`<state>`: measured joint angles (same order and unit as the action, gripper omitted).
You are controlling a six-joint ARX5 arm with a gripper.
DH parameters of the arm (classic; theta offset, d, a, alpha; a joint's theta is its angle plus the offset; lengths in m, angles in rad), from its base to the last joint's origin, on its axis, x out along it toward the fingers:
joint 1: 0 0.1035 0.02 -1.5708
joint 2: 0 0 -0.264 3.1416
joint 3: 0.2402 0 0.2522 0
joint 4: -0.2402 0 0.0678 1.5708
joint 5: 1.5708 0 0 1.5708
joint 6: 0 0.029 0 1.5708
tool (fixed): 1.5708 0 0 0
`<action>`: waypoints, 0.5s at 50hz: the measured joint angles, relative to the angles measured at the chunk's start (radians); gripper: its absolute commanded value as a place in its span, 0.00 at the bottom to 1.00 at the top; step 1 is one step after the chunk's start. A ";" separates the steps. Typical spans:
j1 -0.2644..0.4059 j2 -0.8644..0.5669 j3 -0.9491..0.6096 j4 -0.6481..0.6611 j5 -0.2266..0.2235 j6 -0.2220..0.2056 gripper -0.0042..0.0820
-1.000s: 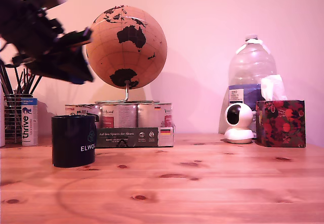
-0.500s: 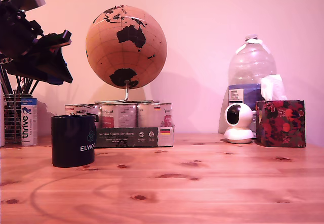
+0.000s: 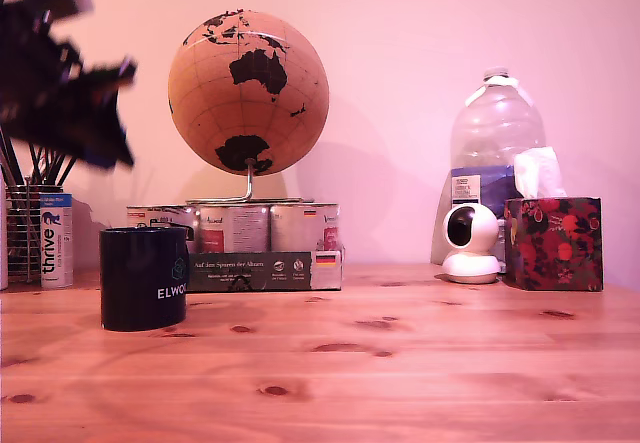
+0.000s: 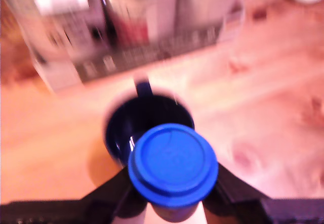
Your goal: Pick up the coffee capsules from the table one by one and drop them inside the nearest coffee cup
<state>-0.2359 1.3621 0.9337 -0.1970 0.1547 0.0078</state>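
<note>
In the upper left of the exterior view the black arm and its pincer point(image 3: 95, 113) are a motion-blurred dark mass, hanging above and slightly to that view's left of the dark navy coffee cup point(image 3: 144, 278), which stands upright on the pine counter point(image 3: 400, 353) with part of its white lettering showing. The wrist view shows the pincer point(image 4: 173, 193) clenched on a blue coffee capsule point(image 4: 172, 164), its round flat face turned to the camera and a dark finger point(image 4: 109, 189) pressing in from either side; the capsule sits over the near rim of the coffee cup point(image 4: 126, 128), whose dark open mouth lies just beyond it. Behind the cup in the exterior view is a row of silver tins point(image 3: 235, 229) in a dark cardboard tray, with a cork globe point(image 3: 248, 93) on top. Toward the right of the frame stand a small white camera point(image 3: 471, 242), a large clear water bottle point(image 3: 497, 128) and a floral tissue box point(image 3: 554, 244).
</note>
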 measured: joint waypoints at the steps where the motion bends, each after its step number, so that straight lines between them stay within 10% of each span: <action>1: 0.000 0.000 0.013 -0.011 -0.002 0.008 0.28; 25: 0.000 0.162 0.166 -0.190 -0.026 0.022 0.28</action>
<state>-0.2359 1.5238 1.1000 -0.3870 0.1287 0.0296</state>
